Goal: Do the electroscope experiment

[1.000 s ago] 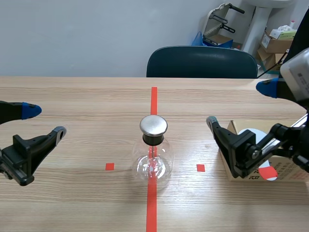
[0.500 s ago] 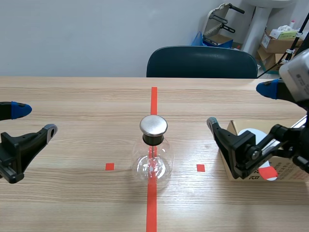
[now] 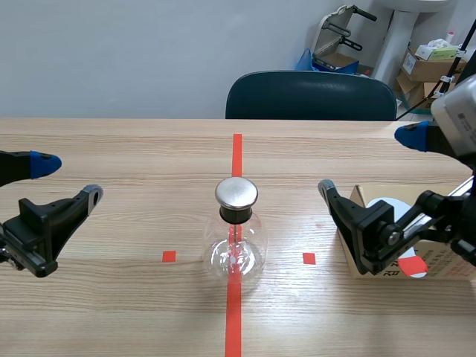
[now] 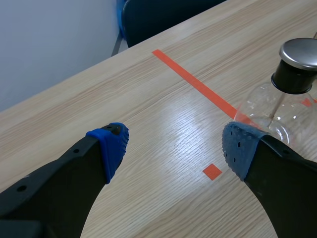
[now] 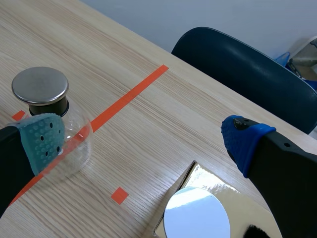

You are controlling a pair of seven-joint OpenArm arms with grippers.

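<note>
Electroscope [image 3: 236, 232] between left gripper [image 3: 71, 180] and right gripper [image 3: 363, 161], touching neither | left part open, right wide open, both empty

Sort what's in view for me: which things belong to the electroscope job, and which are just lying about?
For the job: glass flask with its metal cap; white disc on the box, probably; left tool and right tool, both open.
Lying about: chair; cartons in the far corner; metal frame beside them.

Flask [image 3: 236, 245] centred between left pincer [image 3: 71, 180] and right pincer [image 3: 365, 161], box [image 3: 445, 262] beneath the latter.
</note>
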